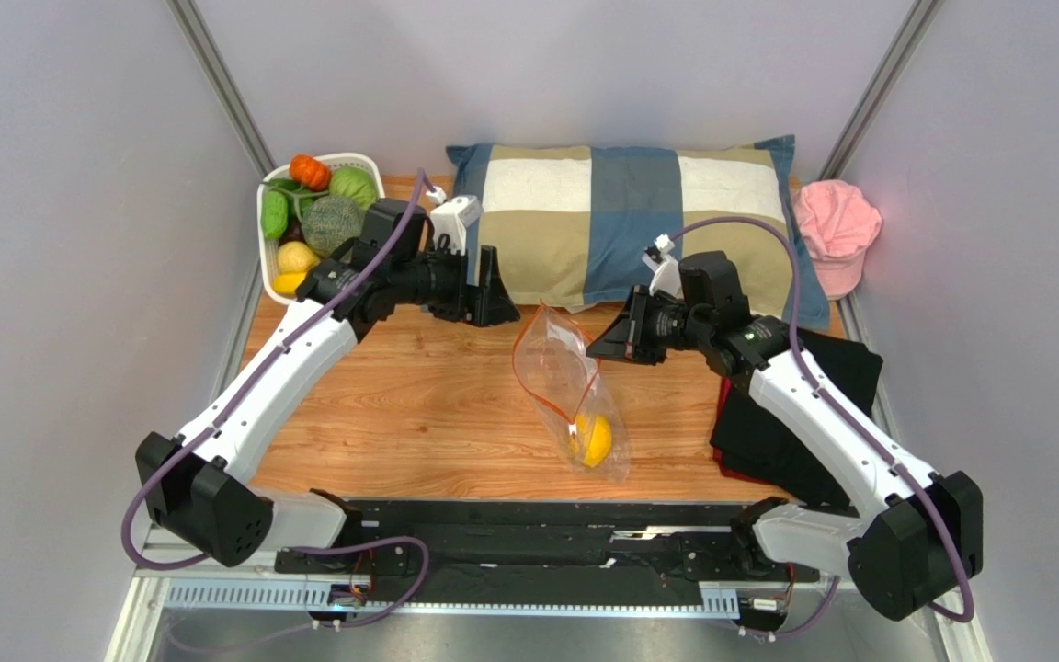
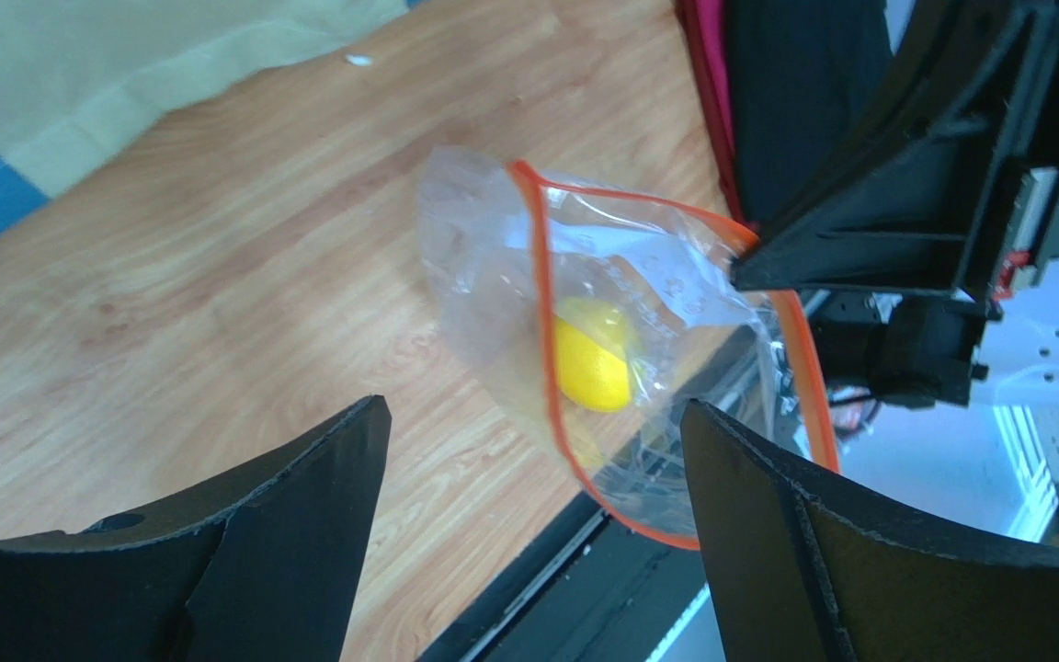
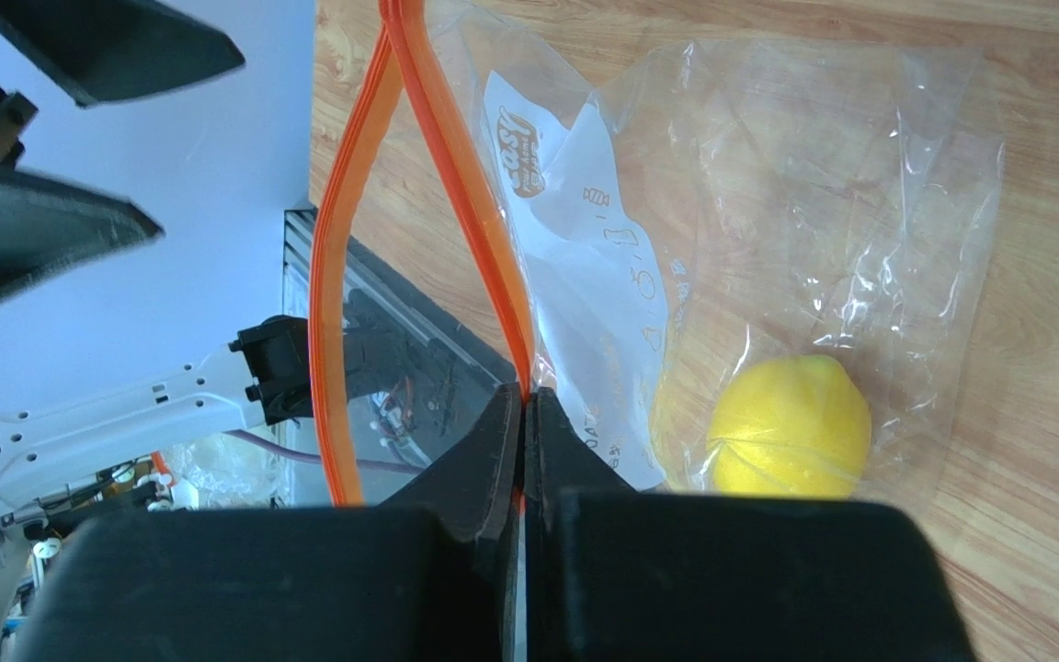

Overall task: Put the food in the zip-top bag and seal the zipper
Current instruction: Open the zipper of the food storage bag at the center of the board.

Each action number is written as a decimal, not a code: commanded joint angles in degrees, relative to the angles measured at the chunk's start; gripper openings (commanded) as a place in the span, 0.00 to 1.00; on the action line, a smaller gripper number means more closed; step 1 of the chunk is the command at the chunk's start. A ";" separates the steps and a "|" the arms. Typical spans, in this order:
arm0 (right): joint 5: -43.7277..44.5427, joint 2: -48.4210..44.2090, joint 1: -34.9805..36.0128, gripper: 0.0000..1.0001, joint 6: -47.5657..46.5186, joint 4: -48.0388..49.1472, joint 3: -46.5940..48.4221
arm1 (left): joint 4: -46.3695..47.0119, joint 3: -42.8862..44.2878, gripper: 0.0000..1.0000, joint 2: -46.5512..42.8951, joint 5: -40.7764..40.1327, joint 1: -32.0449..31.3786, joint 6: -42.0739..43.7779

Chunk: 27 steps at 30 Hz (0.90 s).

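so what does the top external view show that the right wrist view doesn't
Only top external: the white basket of food at the far left, the striped pillow and the pink cap. Only right wrist: the print on the bag's white label. Both: the right gripper with its jaws shut on the orange-red zipper, and the zip-top bag held up over the wooden table, with the yellow lemon inside.

A clear zip-top bag [image 1: 559, 370] hung over the wooden counter [image 1: 411, 400], a yellow lemon [image 1: 592, 440] inside; the right pincer [image 1: 596, 345] held its upper edge, the left pincer [image 1: 508, 293] near.
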 commanded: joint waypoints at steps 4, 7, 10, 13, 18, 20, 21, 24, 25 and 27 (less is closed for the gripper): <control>3.45 0.94 1.60 0.00 3.73 5.40 -0.96 | -3.06 -3.86 0.86 1.19 -3.70 -5.67 -0.97; 4.76 0.94 2.21 0.00 4.34 7.15 -3.07 | -3.76 -4.49 0.82 4.61 -4.24 -5.67 -0.54; 5.64 1.20 2.30 0.00 4.43 8.56 -4.31 | -5.25 -2.74 0.41 8.57 -5.37 -5.67 2.18; 7.39 1.47 2.21 0.00 1.73 7.08 -3.69 | -7.19 1.57 0.08 12.70 -9.94 -4.44 6.14; 9.16 0.68 2.21 0.00 -7.85 3.74 -3.43 | -4.04 3.16 0.00 16.32 -16.71 -0.67 12.80; 10.04 -0.55 2.21 0.00 -14.42 2.42 -4.13 | -1.32 2.37 0.00 16.67 -18.46 0.31 14.40; 10.48 -1.25 2.21 0.00 -16.55 2.33 -4.65 | -0.09 1.06 0.00 16.59 -19.00 0.66 16.14; 11.27 -3.89 2.30 0.00 -24.19 3.81 -7.99 | 5.35 -1.23 0.00 16.06 -20.15 0.66 18.87; 11.53 -4.76 2.39 0.00 -25.70 5.39 -9.74 | 6.15 -1.67 0.00 15.88 -19.62 0.58 19.41; 11.80 -5.12 3.35 0.00 -29.12 7.15 -10.81 | 8.35 -2.29 0.00 15.88 -17.69 0.66 20.46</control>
